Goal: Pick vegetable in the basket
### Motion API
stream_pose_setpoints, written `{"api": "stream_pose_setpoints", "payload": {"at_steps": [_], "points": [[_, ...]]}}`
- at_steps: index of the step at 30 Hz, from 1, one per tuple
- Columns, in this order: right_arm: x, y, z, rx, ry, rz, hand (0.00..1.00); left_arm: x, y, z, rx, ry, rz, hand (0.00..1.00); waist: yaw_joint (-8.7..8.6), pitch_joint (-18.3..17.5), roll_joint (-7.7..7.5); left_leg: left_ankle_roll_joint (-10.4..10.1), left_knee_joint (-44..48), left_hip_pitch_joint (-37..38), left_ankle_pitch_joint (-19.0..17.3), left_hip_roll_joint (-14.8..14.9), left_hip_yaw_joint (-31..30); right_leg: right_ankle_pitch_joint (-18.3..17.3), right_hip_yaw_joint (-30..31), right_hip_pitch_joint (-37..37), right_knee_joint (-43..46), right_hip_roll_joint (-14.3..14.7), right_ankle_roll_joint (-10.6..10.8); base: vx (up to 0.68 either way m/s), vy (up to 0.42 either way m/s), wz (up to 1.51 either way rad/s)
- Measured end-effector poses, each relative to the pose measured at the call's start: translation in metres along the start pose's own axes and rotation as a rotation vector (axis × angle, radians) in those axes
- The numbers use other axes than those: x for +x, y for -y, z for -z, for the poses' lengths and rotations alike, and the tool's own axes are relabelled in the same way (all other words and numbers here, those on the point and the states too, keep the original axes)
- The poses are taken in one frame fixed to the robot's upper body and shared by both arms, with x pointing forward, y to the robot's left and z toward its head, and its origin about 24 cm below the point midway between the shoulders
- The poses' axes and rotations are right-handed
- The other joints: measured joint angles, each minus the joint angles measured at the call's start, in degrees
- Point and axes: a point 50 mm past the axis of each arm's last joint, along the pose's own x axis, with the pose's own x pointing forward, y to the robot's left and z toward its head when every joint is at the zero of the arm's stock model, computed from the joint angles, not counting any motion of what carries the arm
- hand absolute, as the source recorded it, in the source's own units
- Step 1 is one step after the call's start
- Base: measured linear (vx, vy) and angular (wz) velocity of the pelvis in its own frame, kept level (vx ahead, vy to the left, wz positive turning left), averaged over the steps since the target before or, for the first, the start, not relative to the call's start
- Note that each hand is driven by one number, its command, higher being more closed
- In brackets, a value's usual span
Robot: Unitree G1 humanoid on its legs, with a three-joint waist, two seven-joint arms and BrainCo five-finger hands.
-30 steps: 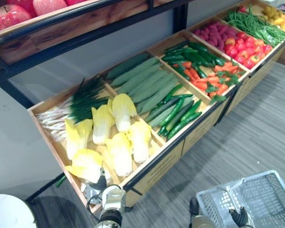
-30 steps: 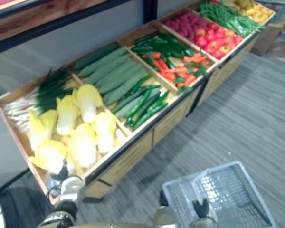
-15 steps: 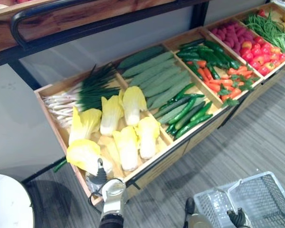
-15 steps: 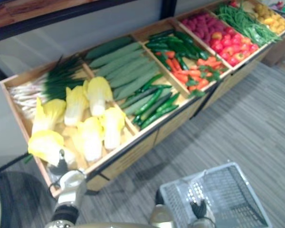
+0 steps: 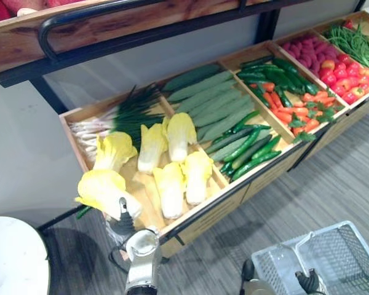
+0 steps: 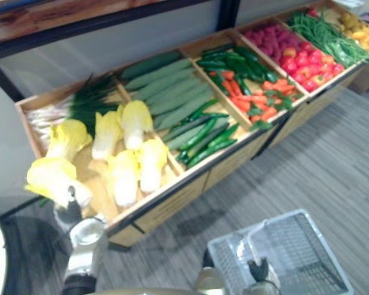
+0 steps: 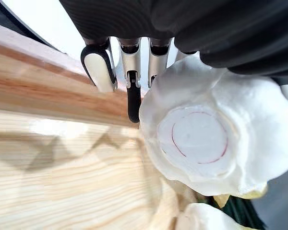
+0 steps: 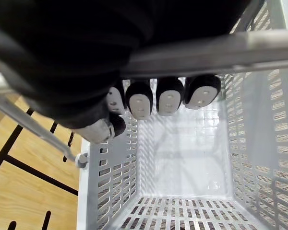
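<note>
Grasp step. Left hand point(image 5: 126, 216) has its fingers curled round the cabbage point(image 5: 102, 189) at the near-left corner of the bin point(image 5: 72, 132). Right hand point(image 8: 139, 98) is wrapped round the handle point(image 8: 206, 52) of the empty basket point(image 5: 350, 246), near right. Next, probably: lift, carry right, release inside.

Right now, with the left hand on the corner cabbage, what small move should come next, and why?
Probably lift the cabbage slightly, clear of the crate rim. The left hand seems closed on it at the crate's corner, wood just beneath, and the basket in the right hand is empty.
</note>
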Motion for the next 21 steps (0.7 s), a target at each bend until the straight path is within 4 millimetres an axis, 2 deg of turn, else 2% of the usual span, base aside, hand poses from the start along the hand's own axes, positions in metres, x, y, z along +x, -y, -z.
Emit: {"api": "stream_pose_setpoints", "payload": {"at_steps": [3, 6, 9, 11, 14, 16, 19, 21], "points": [[0.001, 0.005, 0.003, 0.017, -0.018, 0.025, 1.0, -0.002, 0.0, -0.012, -0.042, 0.053, 0.01, 1.0, -0.08, -0.9, 0.11, 0.0, 0.0, 0.0, 0.0, 0.0, 0.0, 0.0, 0.1, 0.0, 0.0, 0.0, 0.0, 0.0, 0.0, 0.0], [0.002, 0.011, 0.007, 0.026, -0.035, 0.059, 1.0, -0.006, 0.001, -0.033, -0.106, 0.136, 0.029, 1.0, -0.07, -1.7, 0.23, 0.0, -0.1, 0.1, 0.0, 0.0, 0.0, 0.0, 0.3, 0.0, 0.0, 0.0, 0.0, 0.0, 0.0, 0.0], [0.008, 0.032, 0.014, 0.006, -0.047, 0.114, 1.0, -0.017, 0.006, -0.058, -0.179, 0.248, 0.099, 1.0, 0.09, -2.0, 0.31, 0.1, -0.1, 0.2, -0.1, -0.1, 0.3, 0.0, 1.3, 0.0, 0.0, 0.0, 0.1, -0.01, -0.013, -0.03], [0.016, 0.058, 0.017, -0.022, -0.041, 0.174, 1.0, -0.027, 0.008, -0.072, -0.211, 0.346, 0.166, 1.0, 0.05, -2.1, 0.48, 0.1, -0.2, 0.8, -0.2, -0.2, 0.9, 0.1, 2.5, 0.0, 0.0, 0.3, 0.1, -0.01, -0.02, -0.19], [0.028, 0.1, 0.007, -0.108, 0.025, 0.25, 1.0, -0.042, 0.004, -0.082, -0.244, 0.441, 0.26, 1.0, 0.07, -2.7, 1.43, -0.3, 0.0, 2.4, -1.0, -0.1, 4.6, 0.1, 6.5, -0.7, 0.0, 1.4, 0.1, -0.01, -0.019, -0.53], [0.037, 0.123, -0.008, -0.141, 0.086, 0.289, 1.0, -0.048, 0.004, -0.09, -0.272, 0.495, 0.317, 1.0, -0.07, -2.8, 1.99, -0.5, 0.3, 3.2, -1.6, -0.2, 7.5, 0.4, 9.5, -1.9, 0.4, 2.0, 0.1, -0.01, -0.008, -0.77], [0.04, 0.131, -0.022, -0.21, 0.147, 0.271, 1.0, -0.057, 0.006, -0.099, -0.281, 0.562, 0.385, 1.0, -0.34, -3.0, 2.28, -0.7, 0.4, 4.6, -2.1, -0.2, 10.3, 0.8, 12.4, -2.3, 0.4, 3.0, 0.0, -0.03, -0.014, -0.56], [0.042, 0.138, -0.03, -0.279, 0.186, 0.225, 1.0, -0.067, 0.012, -0.102, -0.272, 0.602, 0.489, 1.0, -0.47, -3.4, 3.08, -0.8, 0.6, 5.1, -2.6, -0.2, 11.6, 1.1, 13.7, -2.5, 0.4, 3.3, 0.1, -0.06, -0.006, -0.34]]}}
